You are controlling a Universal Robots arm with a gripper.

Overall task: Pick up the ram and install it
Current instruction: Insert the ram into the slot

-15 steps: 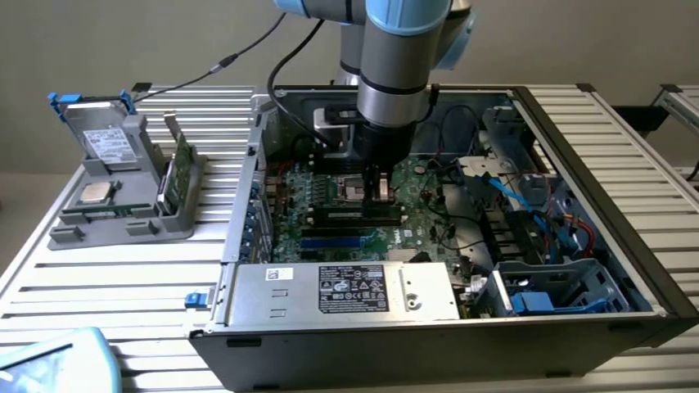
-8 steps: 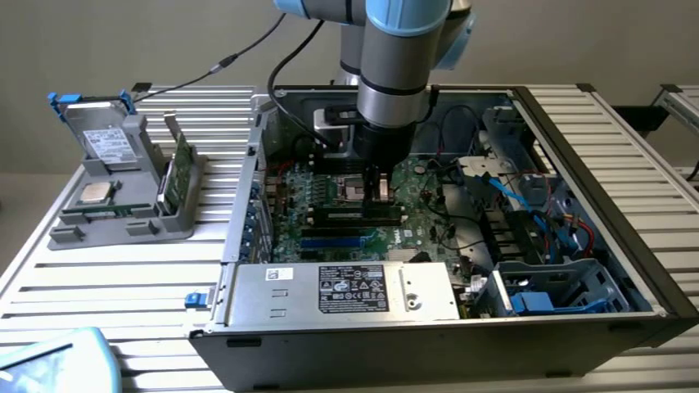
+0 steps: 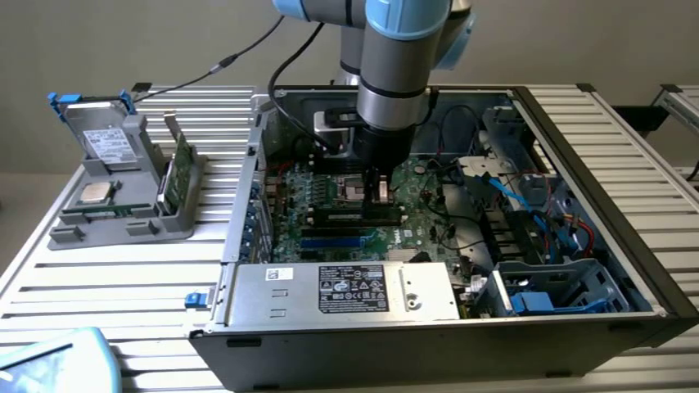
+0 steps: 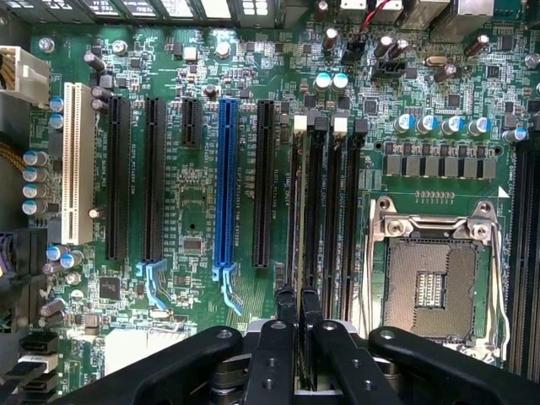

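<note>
Now black two-fingered claw [image 4: 298, 297] nearly shut, pinching what looks like long thin green ram stick [image 4: 296, 245] edge-on. Stick directly under claw, long axis parallel to long black memory slots [image 4: 325, 211], just beside silver processor socket [image 4: 434, 287], mid green motherboard [image 4: 194, 194].

Straight above the CPU socket [image 4: 430, 287] the case [image 3: 437, 352] is open; the gripper [image 4: 297, 297] fills the room just beside it, and cables [image 3: 516, 196] crowd farther off.
</note>
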